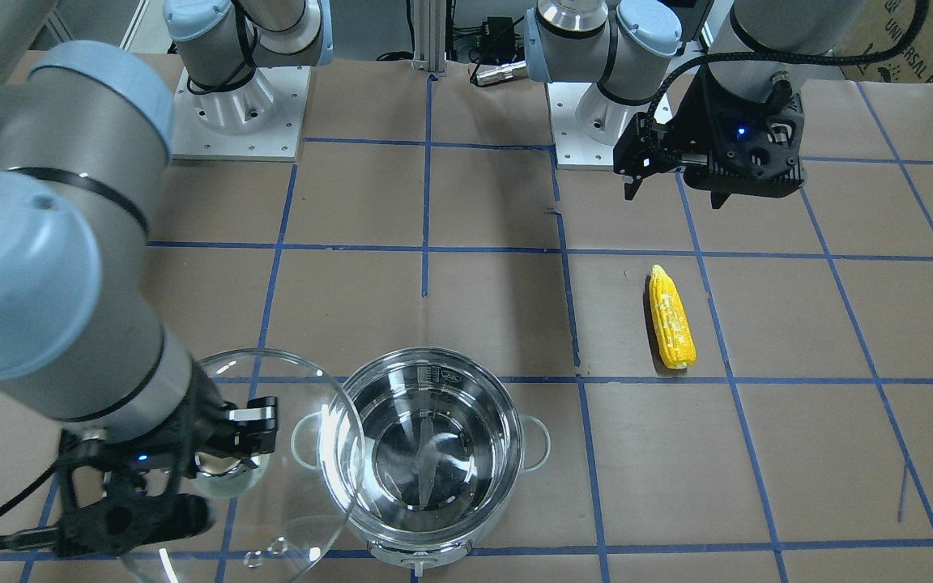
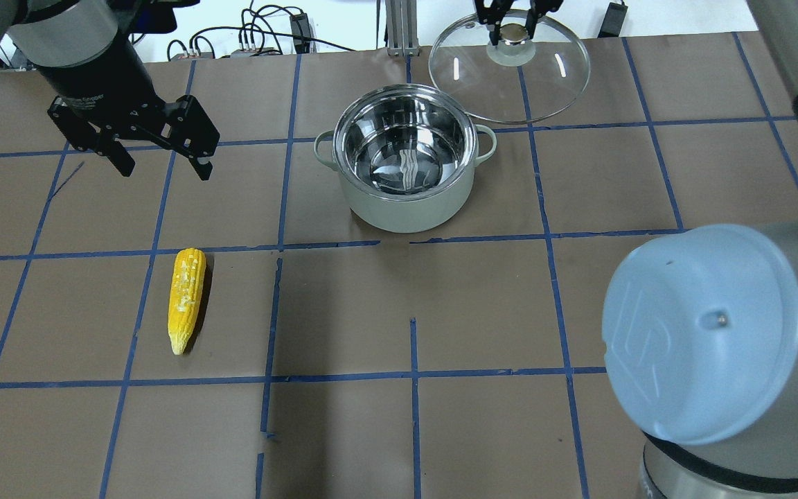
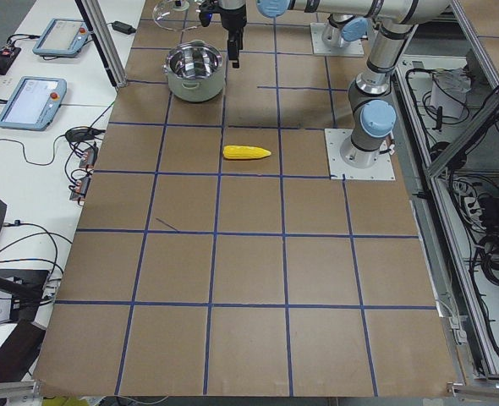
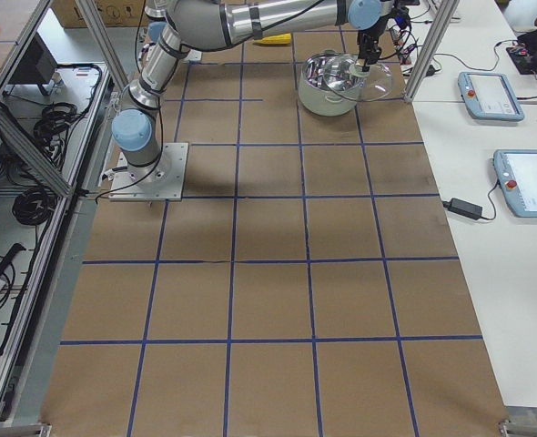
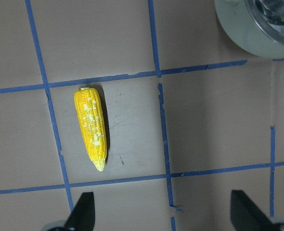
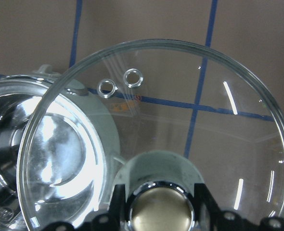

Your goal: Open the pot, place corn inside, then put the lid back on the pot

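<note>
On the operators' side of the blue-gridded table (image 2: 371, 312), we see the stainless-steel pot (image 2: 409, 201) standing open. The right gripper (image 2: 512, 31) is clamped on the knob (image 2: 513, 52) of the glass lid (image 2: 551, 90), holding it just beside the pot on the robot's right. The yellow corn cob (image 2: 186, 298) lies flat on the brown paper, well apart from the pot on the left. The left gripper (image 2: 163, 170) hangs in the air clear of the corn, fingers spread wide and holding nothing
</note>
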You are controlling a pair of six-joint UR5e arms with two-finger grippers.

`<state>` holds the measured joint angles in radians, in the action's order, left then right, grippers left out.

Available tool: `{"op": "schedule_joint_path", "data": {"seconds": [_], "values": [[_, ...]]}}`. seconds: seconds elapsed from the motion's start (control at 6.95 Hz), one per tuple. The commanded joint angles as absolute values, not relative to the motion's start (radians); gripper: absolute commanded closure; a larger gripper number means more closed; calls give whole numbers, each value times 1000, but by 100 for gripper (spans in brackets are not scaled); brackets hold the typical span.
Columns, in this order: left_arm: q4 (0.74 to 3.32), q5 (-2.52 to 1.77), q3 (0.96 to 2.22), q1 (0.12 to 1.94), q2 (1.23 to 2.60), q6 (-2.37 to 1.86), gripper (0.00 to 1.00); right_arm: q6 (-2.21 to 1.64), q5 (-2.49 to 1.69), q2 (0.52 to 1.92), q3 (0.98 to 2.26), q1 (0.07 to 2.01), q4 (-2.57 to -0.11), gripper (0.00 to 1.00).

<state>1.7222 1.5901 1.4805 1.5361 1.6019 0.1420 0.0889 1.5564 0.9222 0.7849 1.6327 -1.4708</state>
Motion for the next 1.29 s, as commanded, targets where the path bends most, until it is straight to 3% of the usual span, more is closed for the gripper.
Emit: {"op": "schedule_joint_path", "data": {"seconds": [0.0, 0.29, 0.86, 1.15], "values": [[1595, 1588, 1547, 1485, 1656, 251, 0, 120, 1555, 920, 784, 1544, -1468, 96], [1412, 1586, 1682, 1373, 1764, 348, 0, 135, 1546, 910, 785, 1491, -1470, 96], [1022, 1588, 1976, 1283, 1838, 393, 0, 120, 1546, 894, 787, 1493, -1474, 96], [896, 1588, 2057, 1279, 1867, 422, 0, 117, 1546, 896, 785, 1494, -1480, 96]]}}
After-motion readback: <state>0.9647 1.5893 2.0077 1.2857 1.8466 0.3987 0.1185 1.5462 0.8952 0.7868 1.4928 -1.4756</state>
